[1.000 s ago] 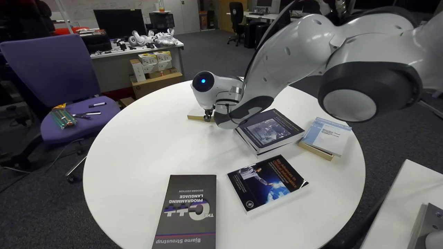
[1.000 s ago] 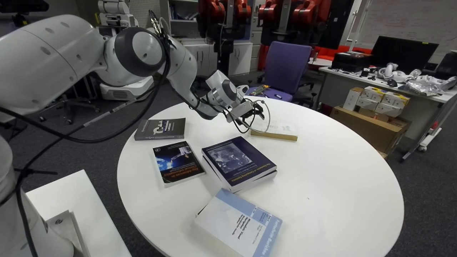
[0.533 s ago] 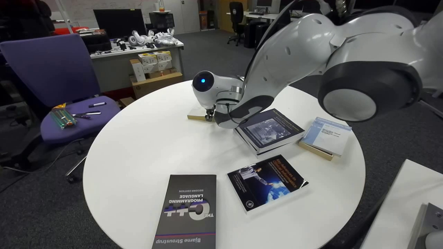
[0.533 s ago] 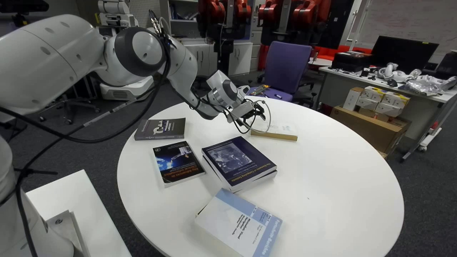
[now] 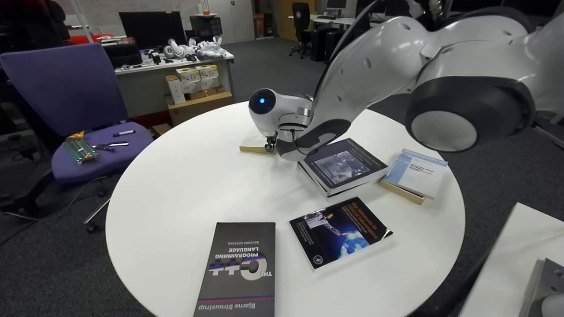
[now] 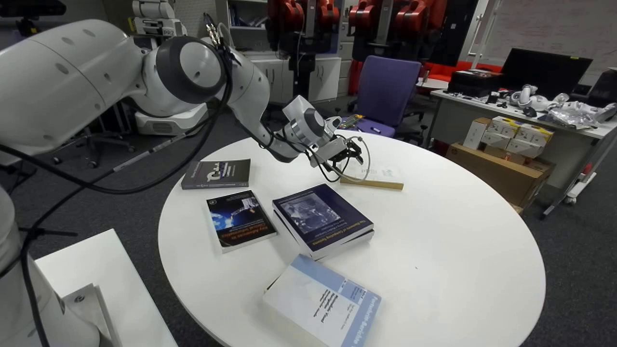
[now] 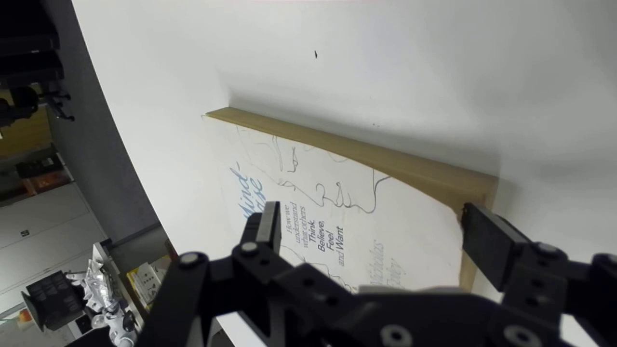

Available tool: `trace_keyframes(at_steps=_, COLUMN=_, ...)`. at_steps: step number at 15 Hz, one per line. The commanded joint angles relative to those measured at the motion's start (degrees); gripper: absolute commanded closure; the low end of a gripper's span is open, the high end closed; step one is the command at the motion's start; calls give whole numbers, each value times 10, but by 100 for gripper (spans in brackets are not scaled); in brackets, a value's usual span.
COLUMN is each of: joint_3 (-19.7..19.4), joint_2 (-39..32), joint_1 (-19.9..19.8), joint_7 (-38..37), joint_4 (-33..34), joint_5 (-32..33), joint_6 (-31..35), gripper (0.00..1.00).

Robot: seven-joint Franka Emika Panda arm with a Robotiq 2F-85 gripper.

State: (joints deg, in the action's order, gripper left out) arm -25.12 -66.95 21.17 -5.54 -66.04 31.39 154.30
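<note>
A white-covered paperback (image 7: 308,193) with tan page edges lies on the round white table (image 7: 159,106). In the wrist view my gripper (image 7: 370,209) stands open over it with nothing clamped between the jaws. One finger (image 7: 491,246) meets the cover's edge near a book corner, where the cover bows up and bares tan pages. Its opposite finger (image 7: 265,226) is above the cover beside the printed title; whether it touches cannot be told. The gripper's body hides part of the book. In both exterior views the book (image 5: 255,149) (image 6: 378,184) is partly behind the wrist.
A stack of dark blue books (image 5: 348,165) is near the wrist. Farther off are a light blue book (image 5: 418,171) on another, a black paperback (image 5: 339,231) and a grey C++ book (image 5: 240,264). A purple chair (image 5: 101,145) stands beyond the table edge.
The wrist and gripper have shifted slightly rightward in both exterior views. The white book has slid a little the same way. The jaws stay wide; the other books have not moved.
</note>
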Motion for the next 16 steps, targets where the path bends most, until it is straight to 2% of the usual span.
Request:
trace_keyframes(at_steps=1, joint_3=-7, joint_2=-1, joint_1=-4, joint_7=-19, joint_4=14, joint_5=13, joint_6=-18, gripper=0)
trace_keyframes(at_steps=9, joint_3=0, joint_2=-25, joint_1=-17, joint_7=-16, joint_4=59, joint_5=11, joint_6=-79, gripper=0)
trace_keyframes(at_steps=16, joint_3=0, joint_2=-69, joint_1=-27, joint_7=-14, joint_4=133, joint_5=17, joint_6=-134, gripper=0)
